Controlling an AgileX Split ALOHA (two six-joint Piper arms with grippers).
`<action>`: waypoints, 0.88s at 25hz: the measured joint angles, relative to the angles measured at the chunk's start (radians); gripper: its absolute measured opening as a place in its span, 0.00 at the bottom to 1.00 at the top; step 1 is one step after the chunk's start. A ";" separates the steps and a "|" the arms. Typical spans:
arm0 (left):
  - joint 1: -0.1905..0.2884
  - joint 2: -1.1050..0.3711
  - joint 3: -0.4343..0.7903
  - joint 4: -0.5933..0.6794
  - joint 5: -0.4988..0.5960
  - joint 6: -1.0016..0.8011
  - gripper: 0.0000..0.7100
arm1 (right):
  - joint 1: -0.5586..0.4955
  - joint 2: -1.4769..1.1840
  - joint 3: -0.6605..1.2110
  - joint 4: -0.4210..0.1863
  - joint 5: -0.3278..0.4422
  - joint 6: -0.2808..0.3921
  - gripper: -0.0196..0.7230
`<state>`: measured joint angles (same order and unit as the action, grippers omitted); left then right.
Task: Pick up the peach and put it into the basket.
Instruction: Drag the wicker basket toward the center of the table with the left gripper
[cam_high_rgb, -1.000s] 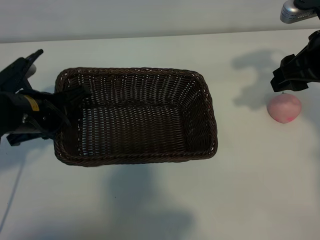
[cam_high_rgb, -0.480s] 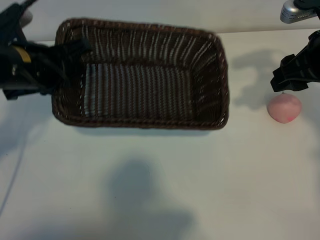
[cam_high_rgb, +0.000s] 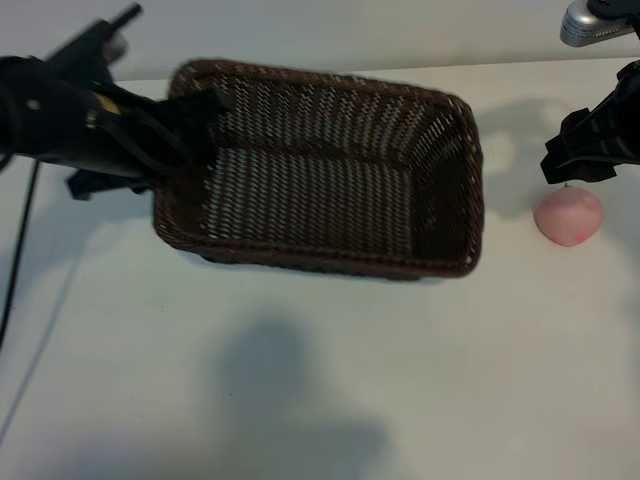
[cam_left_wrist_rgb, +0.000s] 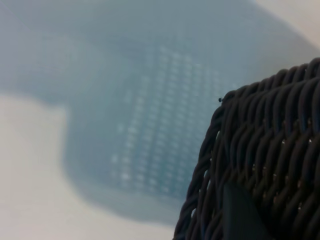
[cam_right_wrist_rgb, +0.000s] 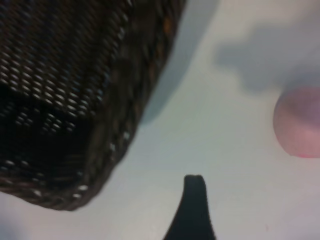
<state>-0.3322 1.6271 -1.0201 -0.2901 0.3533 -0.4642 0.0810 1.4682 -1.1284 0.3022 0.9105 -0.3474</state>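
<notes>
Left gripper (cam_high_rgb: 195, 125) clamping woven wicker basket (cam_high_rgb: 330, 170) rim, seemingly lifted, right gripper (cam_high_rgb: 580, 160) spread above round pink peach (cam_high_rgb: 568, 215)

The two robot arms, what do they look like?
Both arms are black. The left gripper sits on a bulky black body bearing a small yellow label, with a thin black cable trailing from the arm. The right gripper is angular and black, below a silver-grey fitting.
</notes>
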 joint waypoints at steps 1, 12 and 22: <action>-0.008 0.022 -0.001 -0.028 -0.017 0.025 0.48 | 0.000 0.000 0.000 0.000 0.000 0.000 0.83; -0.067 0.227 -0.059 -0.258 -0.111 0.170 0.48 | 0.000 0.000 0.000 0.001 0.000 0.000 0.83; -0.069 0.257 -0.059 -0.265 -0.181 0.146 0.48 | 0.000 0.000 0.000 0.001 0.000 0.000 0.83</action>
<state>-0.4012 1.8845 -1.0796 -0.5550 0.1722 -0.3178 0.0810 1.4682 -1.1284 0.3029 0.9105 -0.3474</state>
